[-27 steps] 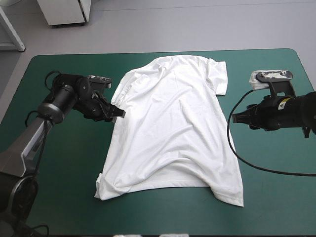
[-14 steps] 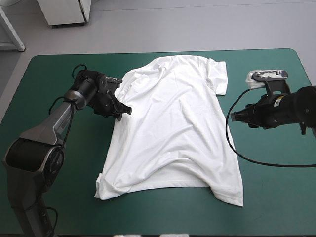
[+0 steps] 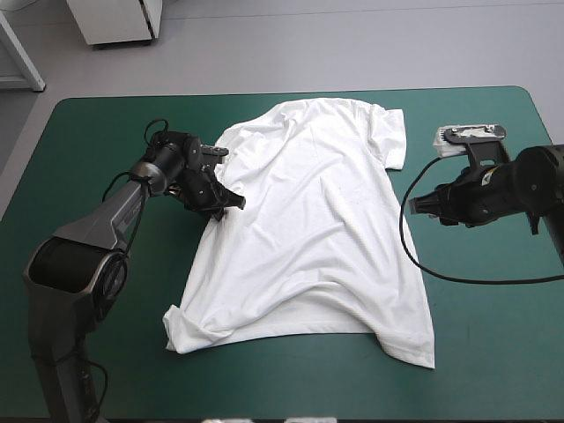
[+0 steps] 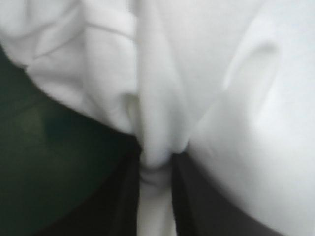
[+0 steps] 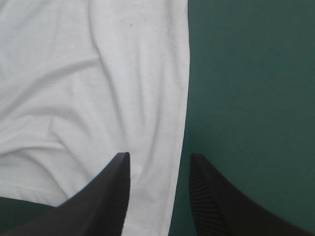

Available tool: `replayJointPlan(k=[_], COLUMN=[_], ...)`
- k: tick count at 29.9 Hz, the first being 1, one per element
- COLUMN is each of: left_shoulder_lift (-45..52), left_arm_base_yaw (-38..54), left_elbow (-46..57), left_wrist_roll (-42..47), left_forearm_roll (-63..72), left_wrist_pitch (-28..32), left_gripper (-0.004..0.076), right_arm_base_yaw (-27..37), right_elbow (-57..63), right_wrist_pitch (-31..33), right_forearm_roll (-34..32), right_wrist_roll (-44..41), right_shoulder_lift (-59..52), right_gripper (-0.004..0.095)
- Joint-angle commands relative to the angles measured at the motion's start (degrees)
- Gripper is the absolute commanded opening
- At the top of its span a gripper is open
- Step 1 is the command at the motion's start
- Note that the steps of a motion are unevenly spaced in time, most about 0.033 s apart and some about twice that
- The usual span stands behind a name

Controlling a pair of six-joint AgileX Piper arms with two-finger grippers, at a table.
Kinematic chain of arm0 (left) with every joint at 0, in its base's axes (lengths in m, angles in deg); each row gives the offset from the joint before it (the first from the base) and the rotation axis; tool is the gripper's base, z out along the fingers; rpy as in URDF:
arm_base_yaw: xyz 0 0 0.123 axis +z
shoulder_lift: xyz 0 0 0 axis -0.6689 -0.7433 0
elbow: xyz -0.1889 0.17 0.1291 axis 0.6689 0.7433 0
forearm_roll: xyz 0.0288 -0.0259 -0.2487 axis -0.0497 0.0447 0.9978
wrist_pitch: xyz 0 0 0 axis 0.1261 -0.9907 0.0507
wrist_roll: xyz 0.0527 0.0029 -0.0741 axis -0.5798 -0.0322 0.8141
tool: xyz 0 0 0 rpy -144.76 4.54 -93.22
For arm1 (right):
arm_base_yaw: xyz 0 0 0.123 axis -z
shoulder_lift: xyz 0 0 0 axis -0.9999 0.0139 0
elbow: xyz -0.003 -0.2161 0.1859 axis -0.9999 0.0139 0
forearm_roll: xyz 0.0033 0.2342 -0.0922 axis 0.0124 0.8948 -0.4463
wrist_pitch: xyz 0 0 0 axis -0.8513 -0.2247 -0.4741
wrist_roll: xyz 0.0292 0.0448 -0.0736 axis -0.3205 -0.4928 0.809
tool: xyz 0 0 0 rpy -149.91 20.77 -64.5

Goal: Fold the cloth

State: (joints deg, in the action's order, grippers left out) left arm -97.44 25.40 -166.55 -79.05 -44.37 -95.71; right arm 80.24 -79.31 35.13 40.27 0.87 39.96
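When you look from up high, T-shirt [image 3: 308, 238]: white, spread flat in the middle of the teal-green cover [image 3: 106, 291]. Neck end is twd the far edge, hem twd the near edge. It has some wrinkles, and the near left corner is bunched up a bit.
Left gripper [image 3: 231, 203]: at the T-shirt's left edge, just nearer you than the sleeve on that side, down on the cloth. From up high you can't tell if it's pinching.
Left wrist view: this fills that in for you. The black fingers [image 4: 110, 206] are all but together, w/ a ridge of white cloth squeezed btwn them. The cloth puckers up just ahead of the tips. A bit of cover shows to one side.
Right gripper [image 3: 416, 209]: over bare cover, just beside the T-shirt's right edge, a little nearer you than the sleeve on that side. The high view shows you it points at the T-shirt, but the finger gap is too small to read there. It's held up off the cover.
Right wrist view: here its fingers [image 5: 98, 196] stand apart w/ nothing held. The T-shirt's edge runs btwn them, so one finger is over white cloth and the other is over bare cover.
Both grippers: well apart, w/ the T-shirt btwn them.
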Motion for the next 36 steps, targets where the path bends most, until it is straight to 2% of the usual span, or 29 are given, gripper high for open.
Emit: replayJointPlan(k=[1,7,13,24,36], left_shoulder_lift=[0.53,0.53,0.53,0.53,0.53], left_arm_base_yaw=[-1.94,-2.43,-2.43,-2.43,-2.43], left_elbow=[-0.79,-0.79,-0.79,-0.79,-0.79], left_wrist_roll=[-1.63,-1.75,-1.42,-1.52,-1.52], left_forearm_roll=[0.28,0.48,0.26,0.26,0.64], left_wrist_pitch=[2.25,1.97,1.7,1.38,1.73], left_gripper=[-0.0006,-0.0009,-0.0009,-0.0009,-0.0009], right_arm_base_yaw=[0.56,0.56,0.56,0.56,0.56], right_elbow=[-1.58,-2.85,-11.53,-23.81,-25.14], right_wrist_pitch=[-4.35,-9.12,-8.54,-6.59,-8.69], right_forearm_roll=[0.17,0.16,-0.32,0.21,0.77], right_wrist_roll=[0.59,0.38,2.77,2.52,2.52], right_shoulder_lift=[-0.2,3.75,13.3,32.67,41.73], right_gripper=[0.0368,0.0369,0.0431,0.0433,0.0432])
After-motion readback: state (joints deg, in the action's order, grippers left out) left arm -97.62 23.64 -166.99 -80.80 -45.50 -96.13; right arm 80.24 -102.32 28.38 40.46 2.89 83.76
